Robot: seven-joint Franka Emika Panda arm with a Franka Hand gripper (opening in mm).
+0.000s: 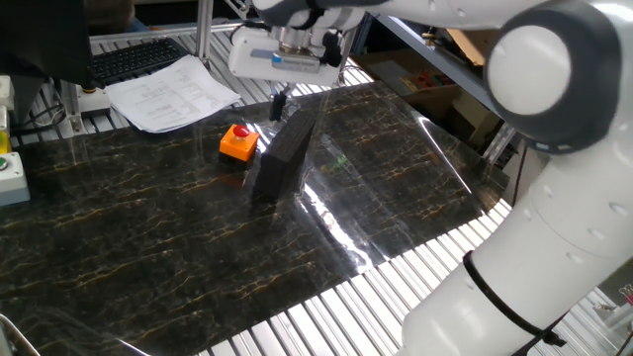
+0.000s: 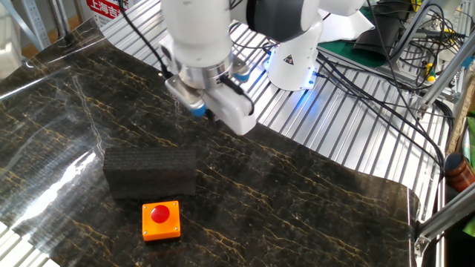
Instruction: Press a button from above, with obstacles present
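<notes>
The red button (image 1: 239, 132) sits on a small orange box (image 1: 237, 146) on the dark marbled tabletop; it also shows in the other fixed view (image 2: 159, 214). The dark slab (image 1: 287, 148) (image 2: 148, 170) stands on edge right beside the box, between it and the robot base. My gripper (image 1: 278, 107) hangs above the slab's far end, a little right of the button, pointing down. Its fingers form one narrow dark tip with no gap and hold nothing. In the other fixed view the gripper (image 2: 212, 119) is above the mat behind the slab.
A grey box with a green button (image 1: 8, 173) sits at the left edge. Papers (image 1: 168, 91) and a keyboard (image 1: 134, 59) lie behind the mat. The robot base (image 2: 293, 59) and cables (image 2: 386, 81) stand on the ribbed metal table.
</notes>
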